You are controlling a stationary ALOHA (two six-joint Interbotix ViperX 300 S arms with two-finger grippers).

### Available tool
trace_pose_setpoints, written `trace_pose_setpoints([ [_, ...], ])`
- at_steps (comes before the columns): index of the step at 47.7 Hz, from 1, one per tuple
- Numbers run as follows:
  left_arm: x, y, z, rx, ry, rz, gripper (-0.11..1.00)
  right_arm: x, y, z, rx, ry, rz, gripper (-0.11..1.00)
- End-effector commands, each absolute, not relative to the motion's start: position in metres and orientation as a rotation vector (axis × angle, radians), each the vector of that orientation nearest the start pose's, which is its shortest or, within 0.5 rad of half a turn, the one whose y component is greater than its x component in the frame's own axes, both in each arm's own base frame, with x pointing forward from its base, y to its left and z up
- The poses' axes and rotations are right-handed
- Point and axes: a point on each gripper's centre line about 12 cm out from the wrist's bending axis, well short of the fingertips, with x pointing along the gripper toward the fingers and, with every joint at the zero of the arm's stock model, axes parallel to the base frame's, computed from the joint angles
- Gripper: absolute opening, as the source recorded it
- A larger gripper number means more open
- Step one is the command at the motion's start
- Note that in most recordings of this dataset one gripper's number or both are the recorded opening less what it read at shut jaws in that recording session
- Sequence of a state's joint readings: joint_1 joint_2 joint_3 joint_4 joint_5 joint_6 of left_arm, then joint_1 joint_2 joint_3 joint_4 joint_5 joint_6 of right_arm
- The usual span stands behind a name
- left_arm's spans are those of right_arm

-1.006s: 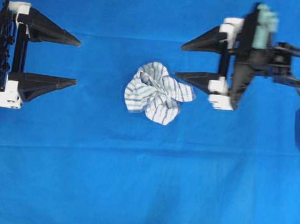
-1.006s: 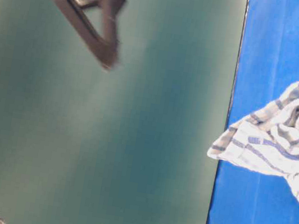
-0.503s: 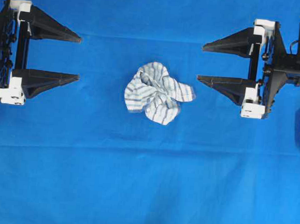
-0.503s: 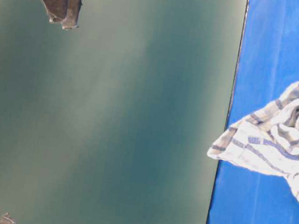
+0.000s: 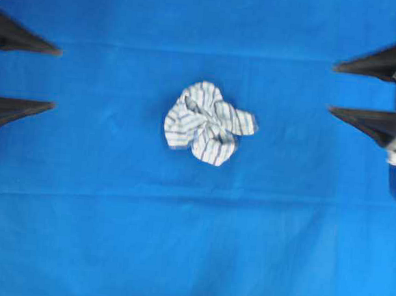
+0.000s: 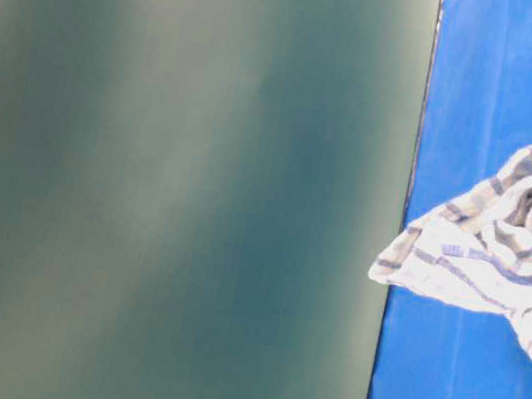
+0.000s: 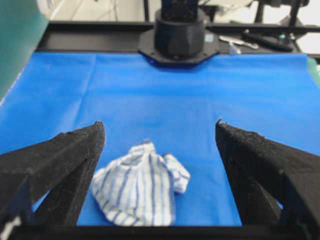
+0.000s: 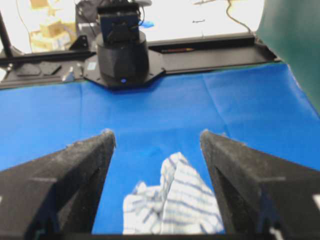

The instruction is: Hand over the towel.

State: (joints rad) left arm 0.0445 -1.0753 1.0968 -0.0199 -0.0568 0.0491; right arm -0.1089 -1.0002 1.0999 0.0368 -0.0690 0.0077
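The left end effector [image 5: 52, 78] sits at the left edge of the overhead view with its two black fingers spread wide and nothing between them, and the right end effector [image 5: 333, 89] mirrors it at the right edge, equally wide open and empty. Both have pulled back since a second ago: then the left one showed its white and black body well inside the frame, now only its finger tips remain in view; the right one, then just beside the towel with its lower finger almost reaching the cloth, now stands well apart from it, near the picture's edge. In the table-level view the dark finger that hung at the top left earlier is gone from sight. The towel [image 5: 208, 122], a crumpled white bundle with thin blue and grey stripes, lies in the same spot and shape as before, near the middle of the blue cloth [image 5: 190, 243] that covers the desk, between the two end effectors and touched by neither. From each wrist camera the towel [image 7: 140, 187] appears low in the frame, between the open fingers, with the opposite arm's black base [image 7: 178, 35] at the far side of the cloth.
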Motion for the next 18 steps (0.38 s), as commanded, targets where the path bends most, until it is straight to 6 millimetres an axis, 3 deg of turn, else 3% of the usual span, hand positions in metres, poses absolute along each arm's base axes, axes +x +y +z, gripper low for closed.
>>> trace_pose_setpoints([
  [1, 0.163, 0.007, 0.317, 0.038, -0.062, 0.043, 0.90, 0.176, -0.019, 0.303, 0.049, -0.010, -0.109, 0.72],
  [10, 0.134, 0.006, 0.287, 0.030, -0.038, 0.042, 0.90, 0.144, -0.016, 0.272, 0.050, -0.037, -0.107, 0.72],
  [18, 0.123, 0.005, 0.269, 0.025, -0.003, 0.040, 0.90, 0.138, -0.015, 0.243, 0.059, 0.005, -0.108, 0.72],
])
